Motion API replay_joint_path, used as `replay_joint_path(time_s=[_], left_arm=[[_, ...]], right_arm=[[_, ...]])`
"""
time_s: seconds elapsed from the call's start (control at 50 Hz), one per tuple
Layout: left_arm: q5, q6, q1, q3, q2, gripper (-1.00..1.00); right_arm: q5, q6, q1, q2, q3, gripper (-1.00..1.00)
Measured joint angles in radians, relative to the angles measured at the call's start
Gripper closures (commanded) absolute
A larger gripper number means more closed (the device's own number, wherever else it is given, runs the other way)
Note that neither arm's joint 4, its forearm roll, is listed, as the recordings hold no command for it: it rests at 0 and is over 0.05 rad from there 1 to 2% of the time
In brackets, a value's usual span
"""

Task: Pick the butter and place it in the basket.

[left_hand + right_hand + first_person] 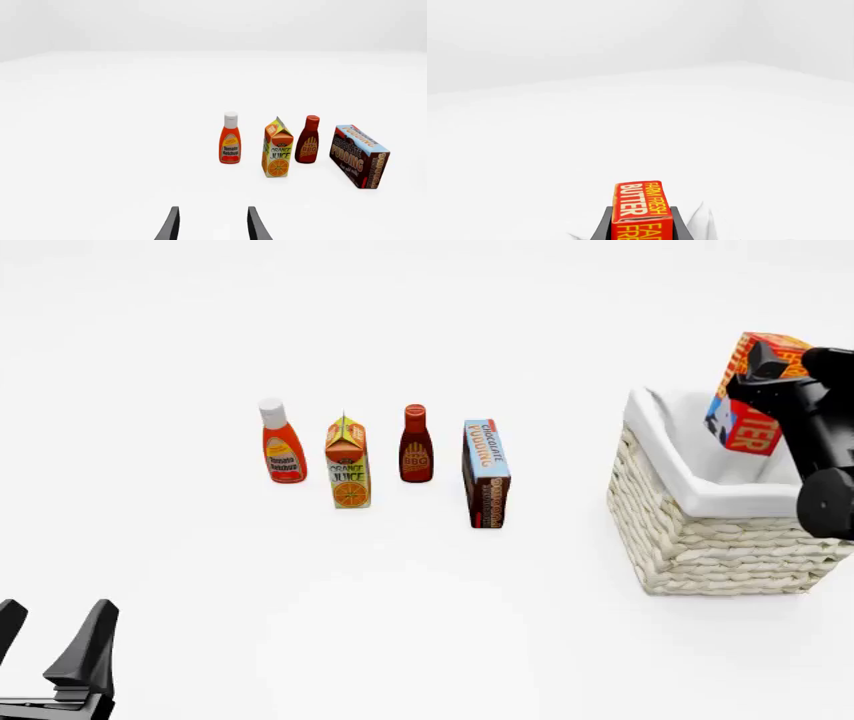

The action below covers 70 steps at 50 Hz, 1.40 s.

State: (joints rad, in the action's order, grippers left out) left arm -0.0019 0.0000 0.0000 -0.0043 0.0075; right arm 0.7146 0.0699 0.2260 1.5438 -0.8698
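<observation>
Front view shows the right gripper clamped on the tilted butter directly above the basket, while the left gripper, fingers apart, idles well away.

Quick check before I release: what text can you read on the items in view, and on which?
"FARM FRESH BUTTER": red-orange butter box, held in right gripper.
"ORANGE JUICE": yellow carton.
"Tomato Ketchup": red white-capped bottle.
"BBQ": dark red bottle; smaller print unreadable.
"CHOCOLATE PUDDING": blue-brown box.
</observation>
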Motion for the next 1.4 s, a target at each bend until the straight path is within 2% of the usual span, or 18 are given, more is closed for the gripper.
replay_joint_path(time_s=[1.4], left_arm=[[0.000, 0.000, 0.000, 0.000, 0.000, -1.00]], right_arm=[[0.016, -0.005, 0.025, 0.001, 0.033, 1.00]])
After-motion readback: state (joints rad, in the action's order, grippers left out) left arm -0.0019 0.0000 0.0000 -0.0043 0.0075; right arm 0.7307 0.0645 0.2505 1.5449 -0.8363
